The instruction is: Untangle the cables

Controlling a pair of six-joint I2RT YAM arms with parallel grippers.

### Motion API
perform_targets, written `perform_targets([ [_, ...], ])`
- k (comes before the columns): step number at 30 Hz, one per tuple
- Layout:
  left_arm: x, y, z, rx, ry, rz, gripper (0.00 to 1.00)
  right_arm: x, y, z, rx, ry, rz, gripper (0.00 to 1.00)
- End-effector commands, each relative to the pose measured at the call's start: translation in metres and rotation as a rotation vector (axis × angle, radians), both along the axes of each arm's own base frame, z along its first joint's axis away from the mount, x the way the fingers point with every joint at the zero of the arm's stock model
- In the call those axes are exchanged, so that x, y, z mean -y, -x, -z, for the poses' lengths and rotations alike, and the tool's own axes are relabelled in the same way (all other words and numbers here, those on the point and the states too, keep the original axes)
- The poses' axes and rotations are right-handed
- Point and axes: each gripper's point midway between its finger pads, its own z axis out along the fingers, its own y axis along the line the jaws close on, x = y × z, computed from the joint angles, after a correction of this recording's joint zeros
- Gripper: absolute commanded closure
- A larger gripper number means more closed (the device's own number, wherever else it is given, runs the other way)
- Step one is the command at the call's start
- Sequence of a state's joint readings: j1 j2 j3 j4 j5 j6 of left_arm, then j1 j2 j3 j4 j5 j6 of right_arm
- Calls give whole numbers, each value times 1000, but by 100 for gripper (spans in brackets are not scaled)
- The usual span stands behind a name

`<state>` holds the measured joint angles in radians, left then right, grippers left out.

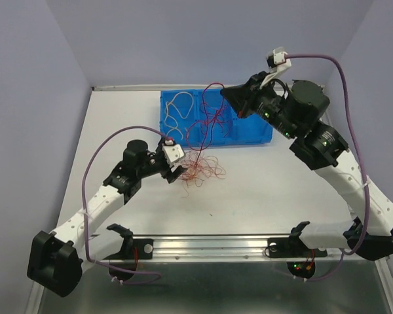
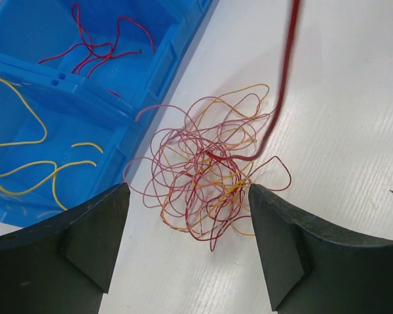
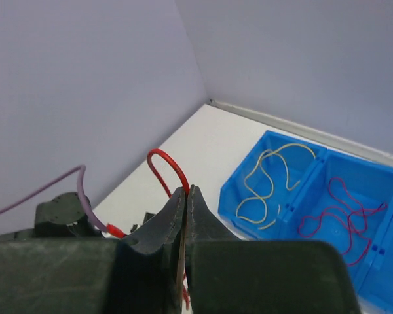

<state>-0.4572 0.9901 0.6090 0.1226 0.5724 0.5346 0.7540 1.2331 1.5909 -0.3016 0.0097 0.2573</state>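
At lower centre of the left wrist view, my left gripper hangs with its black fingers apart, holding nothing. One finger stands on each side of the loose tangle of hair-thin dark red and orange-pink cables, which lies on the white table. One dark red strand runs from the tangle's middle to the upper right of that frame, curving, with a slack bend near the tangle. Farther back, at upper centre of the top view, the right gripper is clamped together on that strand's looped end, over the blue plastic compartment bin. Risk 1: the strand looks threaded through several loops, so I judge that lifting may tighten a knot or haul the whole tangle up unless the left fingers pin it. Risk 2: the thin strand could slip from the pinch. Risk 3: a dragged clump may snag the bin's near wall or disturb the cream-white wires and red wires in its compartments.
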Motion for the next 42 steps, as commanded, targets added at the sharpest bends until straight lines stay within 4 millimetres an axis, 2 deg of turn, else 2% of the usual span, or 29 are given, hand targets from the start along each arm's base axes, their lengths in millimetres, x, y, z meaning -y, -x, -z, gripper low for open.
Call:
perform_targets([
  [1,1,6,-15,70,35,19,15,2,10,-68,132,-93,-28,99],
  [3,1,8,-17,81,43,23,15,7,2,-86,164,-109,25,100],
  [4,1,9,-17,81,44,24,15,3,-3,-80,154,-98,26,99],
  [5,0,9,-16,82,42,22,15,11,-5,-97,181,-121,65,99],
  [7,-1,7,-16,84,40,11,15,11,-15,-104,192,-127,107,100],
  [8,-2,4,-18,91,43,-6,15,20,-16,-120,219,-151,147,100],
  [9,-3,3,-18,94,45,-13,15,18,-24,-122,218,-152,169,100],
  [10,-3,2,-20,103,49,-19,15,26,-28,-129,224,-167,218,100],
  [11,-4,1,-23,118,56,-29,15,31,-27,-143,245,-190,234,99],
  [15,-9,0,-31,153,85,-70,15,35,-38,-159,276,-205,297,99],
  [19,-21,-14,-41,172,117,-183,15,36,-61,-155,286,-173,389,99],
  [20,-30,-25,-48,188,130,-268,16,35,-65,-154,289,-168,402,99],
  [23,-48,-41,-52,178,151,-409,16,39,-72,-163,312,-170,449,99],
  [28,-68,-51,-64,192,198,-497,16,31,-96,-149,306,-120,514,100],
  [31,-82,-58,-68,192,215,-554,16,39,-111,-141,311,-79,606,100],
  [36,-88,-67,-64,161,213,-559,17,49,-130,-138,320,-74,666,99],
  [42,-90,-68,-62,151,214,-554,18,56,-153,-121,297,-44,711,99],
])
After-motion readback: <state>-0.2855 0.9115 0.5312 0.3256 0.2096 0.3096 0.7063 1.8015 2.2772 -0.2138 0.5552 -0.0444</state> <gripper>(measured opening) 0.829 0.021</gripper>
